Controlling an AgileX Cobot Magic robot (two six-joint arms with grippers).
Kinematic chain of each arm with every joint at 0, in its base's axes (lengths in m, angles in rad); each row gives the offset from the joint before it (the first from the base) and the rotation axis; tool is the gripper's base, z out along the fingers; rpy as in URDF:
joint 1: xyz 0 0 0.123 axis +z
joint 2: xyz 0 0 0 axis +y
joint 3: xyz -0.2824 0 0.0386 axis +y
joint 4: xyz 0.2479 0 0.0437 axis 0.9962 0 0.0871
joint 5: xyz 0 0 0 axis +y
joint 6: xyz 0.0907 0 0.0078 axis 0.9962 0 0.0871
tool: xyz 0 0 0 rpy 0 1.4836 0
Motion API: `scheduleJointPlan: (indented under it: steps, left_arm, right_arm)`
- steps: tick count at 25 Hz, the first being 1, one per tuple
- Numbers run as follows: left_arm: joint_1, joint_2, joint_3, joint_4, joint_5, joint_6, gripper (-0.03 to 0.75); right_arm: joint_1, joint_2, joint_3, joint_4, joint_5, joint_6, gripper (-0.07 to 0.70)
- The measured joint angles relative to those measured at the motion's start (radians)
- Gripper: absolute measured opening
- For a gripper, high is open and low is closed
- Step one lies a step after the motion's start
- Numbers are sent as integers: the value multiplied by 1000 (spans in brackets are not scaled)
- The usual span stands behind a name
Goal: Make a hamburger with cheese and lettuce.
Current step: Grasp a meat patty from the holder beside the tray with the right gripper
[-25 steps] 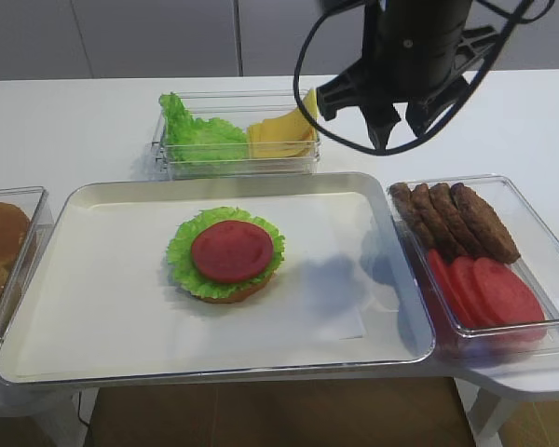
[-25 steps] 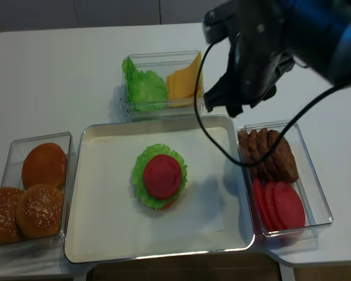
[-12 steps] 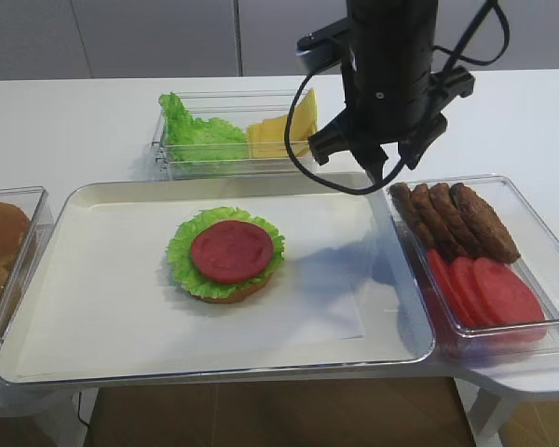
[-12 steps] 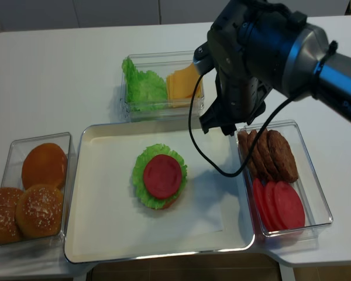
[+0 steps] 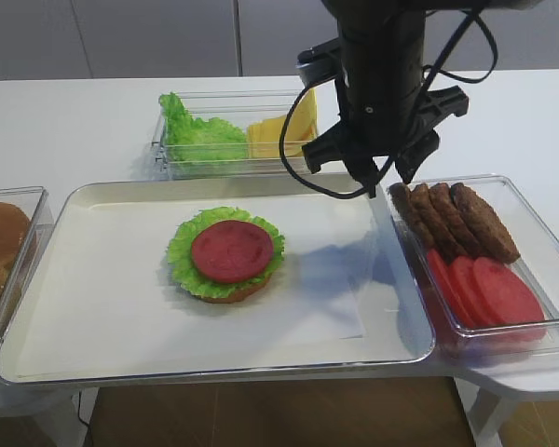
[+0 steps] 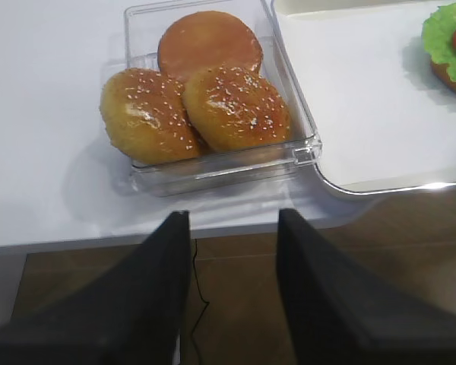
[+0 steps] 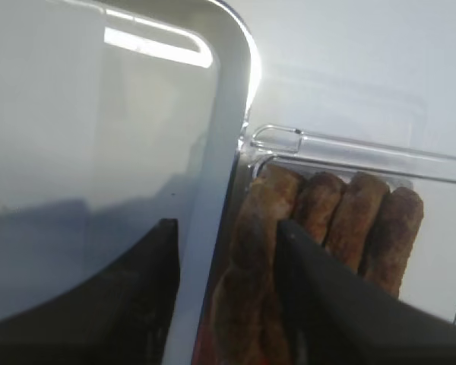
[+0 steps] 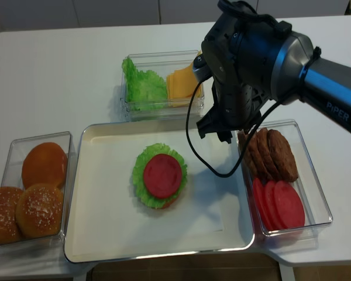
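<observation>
The hamburger [image 5: 225,258] sits on the tray [image 5: 102,345], forward and to the left of the right end effector [image 5: 384,172]; it shows bun base, lettuce leaf and a red slice on top, with no patty or cheese on it yet. The spare lettuce [image 5: 197,133] and the cheese [image 5: 285,128] lie in a clear bin behind and left of that end effector.

Change noted: over the last second the right end effector has travelled from above the cheese bin forward and down, and now hangs over the tray's right rim at the far-left corner of the patty container [image 5: 540,223]. Its jaws stand parted and carry nothing. Judgement: a patty [image 7: 252,251] is the next layer sought, cheese to follow.

Views compared: the right wrist view shows the parted fingers straddling the leftmost patty from above, apart from it, which the high views cannot resolve. The left wrist view alone shows the left end effector [image 6: 232,296], jaws parted and empty, hanging off the worktop edge with the bun box [image 6: 213,163] just ahead; the high views show the whole layout
</observation>
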Motion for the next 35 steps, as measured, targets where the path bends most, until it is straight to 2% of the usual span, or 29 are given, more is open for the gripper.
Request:
scheduleJointPlan:
  steps: [5, 10, 35]
  left_arm:
    - [0, 0, 0, 0, 0, 0, 288]
    - [0, 0, 0, 0, 0, 0, 288]
    - [0, 0, 0, 0, 0, 0, 288]
  right_arm:
    - [0, 0, 0, 4, 0, 105, 314]
    - [0, 0, 0, 17, 0, 150, 314]
    - [0, 21, 13, -20, -2, 180, 314]
